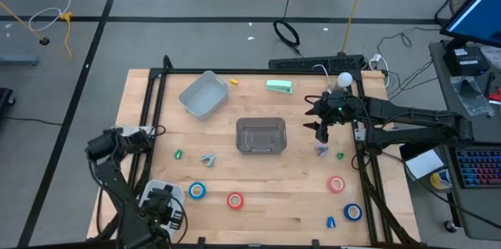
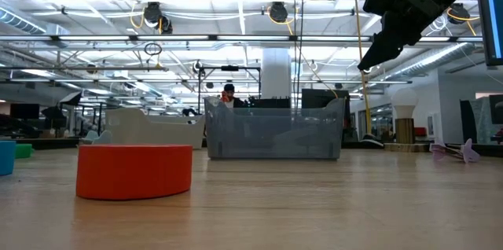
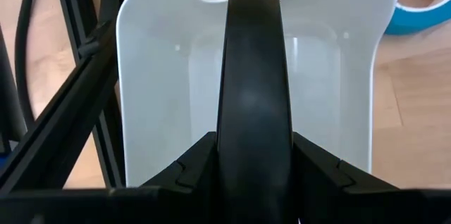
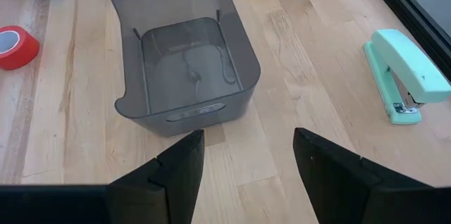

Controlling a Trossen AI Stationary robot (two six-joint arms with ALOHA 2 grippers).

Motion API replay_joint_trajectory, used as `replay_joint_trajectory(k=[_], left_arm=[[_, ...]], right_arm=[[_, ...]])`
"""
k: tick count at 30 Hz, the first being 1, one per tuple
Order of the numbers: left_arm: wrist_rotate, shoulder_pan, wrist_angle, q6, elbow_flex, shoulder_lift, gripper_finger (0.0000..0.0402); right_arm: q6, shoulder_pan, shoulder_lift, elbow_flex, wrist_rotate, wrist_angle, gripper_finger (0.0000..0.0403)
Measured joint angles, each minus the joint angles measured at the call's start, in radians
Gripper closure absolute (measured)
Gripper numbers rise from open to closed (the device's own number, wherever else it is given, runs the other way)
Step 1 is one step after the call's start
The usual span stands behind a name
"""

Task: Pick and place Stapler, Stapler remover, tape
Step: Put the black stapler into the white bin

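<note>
From above, the right claw [image 1: 322, 126] hangs in the right middle of the frame, between the grey bin [image 1: 261, 136] at centre and the right table rail, likely so it can reach the small items near it. The mint stapler [image 1: 279, 86] lies at upper centre. The tape rolls sit low: a blue roll [image 1: 197, 190] and a red roll [image 1: 235, 200] at lower left centre, another red roll [image 1: 337, 184] and blue roll [image 1: 353, 212] at lower right. The left claw [image 1: 160, 206] is parked at the lower left over a white bin [image 1: 153, 189].

From table height, the red roll [image 2: 134, 170] fills the lower left, the grey bin [image 2: 274, 130] stands behind at centre, empty.

The left wrist view shows the white bin [image 3: 246, 76] just ahead; whether that claw's fingers are parted, I cannot tell.

The right wrist view shows its fingers [image 4: 180, 171] partly open, holding nothing, with the grey bin [image 4: 183, 69] ahead and the stapler [image 4: 405, 76] at the right.
</note>
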Motion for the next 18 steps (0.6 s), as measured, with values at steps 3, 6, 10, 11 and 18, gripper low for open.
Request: replay_joint_trajectory(k=[3, 6, 10, 11, 18], left_arm=[[-0.012, -0.002, -0.002, 0.001, 0.000, 0.002, 0.0262], [-0.017, -0.009, -0.003, 0.001, 0.000, 0.003, 0.0262], [-0.017, -0.013, -0.003, -0.003, 0.000, 0.003, 0.0262], [-0.017, -0.013, -0.002, -0.004, 0.000, 0.003, 0.0262], [-0.013, -0.013, 0.001, -0.015, 0.000, 0.004, 0.0249]], right_arm=[[0.000, 0.000, 0.000, 0.000, 0.000, 0.000, 0.0192], [0.000, 0.000, 0.000, 0.000, 0.000, 0.000, 0.0192], [0.000, 0.000, 0.000, 0.000, 0.000, 0.000, 0.0192], [0.001, 0.000, 0.000, 0.000, 0.000, 0.000, 0.0192], [0.014, 0.000, 0.000, 0.000, 0.000, 0.000, 0.0192]])
